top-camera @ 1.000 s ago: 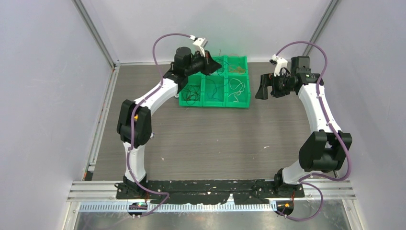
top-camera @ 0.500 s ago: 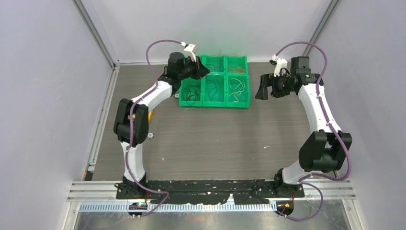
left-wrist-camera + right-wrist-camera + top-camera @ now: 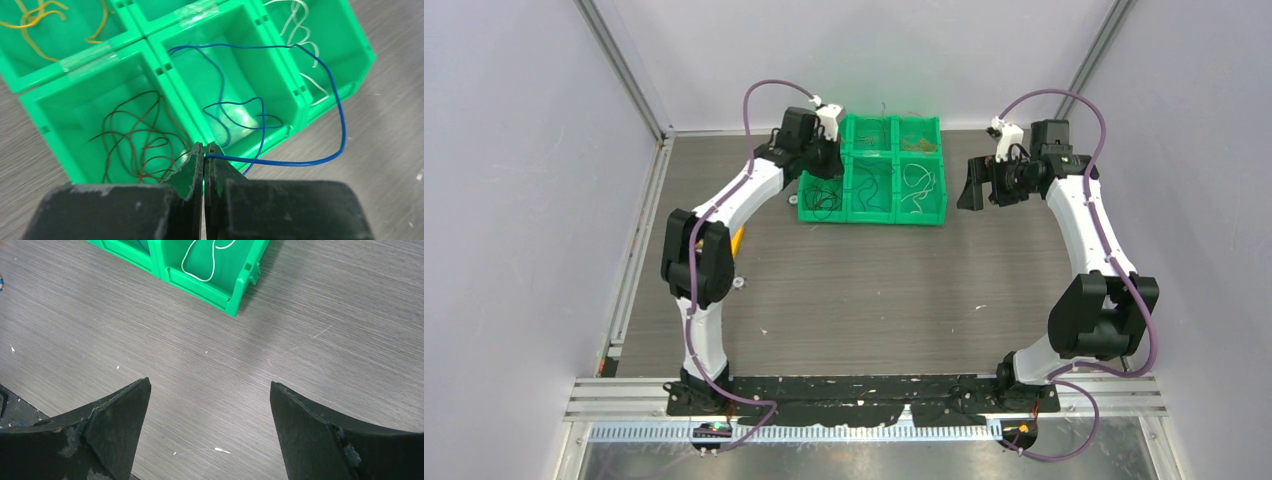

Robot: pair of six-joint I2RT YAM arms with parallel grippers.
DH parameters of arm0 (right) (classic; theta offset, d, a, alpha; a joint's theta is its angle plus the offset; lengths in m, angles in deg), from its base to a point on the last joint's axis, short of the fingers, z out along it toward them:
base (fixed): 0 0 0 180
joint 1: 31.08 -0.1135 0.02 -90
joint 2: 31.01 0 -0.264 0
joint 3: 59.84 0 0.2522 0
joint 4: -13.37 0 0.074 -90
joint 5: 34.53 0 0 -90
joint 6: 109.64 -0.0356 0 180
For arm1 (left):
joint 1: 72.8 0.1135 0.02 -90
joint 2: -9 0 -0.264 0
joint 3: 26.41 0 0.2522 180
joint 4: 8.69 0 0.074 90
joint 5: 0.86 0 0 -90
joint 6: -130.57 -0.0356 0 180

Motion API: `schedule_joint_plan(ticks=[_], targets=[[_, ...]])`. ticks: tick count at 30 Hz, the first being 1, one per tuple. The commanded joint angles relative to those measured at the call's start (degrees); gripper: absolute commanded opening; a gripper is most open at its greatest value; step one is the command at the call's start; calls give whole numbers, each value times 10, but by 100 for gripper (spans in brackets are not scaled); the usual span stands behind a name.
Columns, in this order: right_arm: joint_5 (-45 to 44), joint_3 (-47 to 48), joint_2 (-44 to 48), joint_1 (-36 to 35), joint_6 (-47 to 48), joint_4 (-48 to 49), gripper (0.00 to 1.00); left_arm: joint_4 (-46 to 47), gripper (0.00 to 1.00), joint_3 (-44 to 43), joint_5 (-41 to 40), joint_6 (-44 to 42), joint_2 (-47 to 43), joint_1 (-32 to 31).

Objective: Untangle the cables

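My left gripper (image 3: 205,148) is shut on a thin blue cable (image 3: 300,162). The cable loops out to the right over the table and back into the middle front compartment of the green bin (image 3: 150,40). Brown cables (image 3: 135,145) lie tangled in the compartment to its left, a white cable (image 3: 300,30) in the one to its right, yellow ones (image 3: 35,20) behind. In the top view the left gripper (image 3: 829,160) is over the bin's left side (image 3: 807,210). My right gripper (image 3: 210,390) is open and empty above bare table, to the right of the bin (image 3: 220,295); it also shows in the top view (image 3: 969,185).
The green bin (image 3: 944,170) with several compartments stands at the back middle of the wooden table. A small orange item (image 3: 738,238) and a small pale ring (image 3: 739,283) lie by the left arm. Grey walls close in the left, right and back.
My left gripper has drawn back leftward, from over the bin's middle to its left compartments. The right arm has not moved.
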Motion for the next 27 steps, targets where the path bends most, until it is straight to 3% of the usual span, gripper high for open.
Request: schedule_joint_plan(ticks=[1, 5, 14, 19, 27], targets=[[2, 1, 19, 2, -1, 7, 95, -127, 0, -80, -146, -28, 34, -33], [0, 14, 13, 2, 1, -4, 95, -182, 0, -163, -294, -4, 89, -77], [18, 22, 3, 2, 8, -15, 95, -184, 0, -224, -363, -25, 146, -126], [43, 41, -19, 2, -9, -4, 97, -181, 0, -233, -331, -16, 170, -126], [62, 73, -54, -19, -34, 35, 98, -160, 40, -221, -206, -33, 88, -119]])
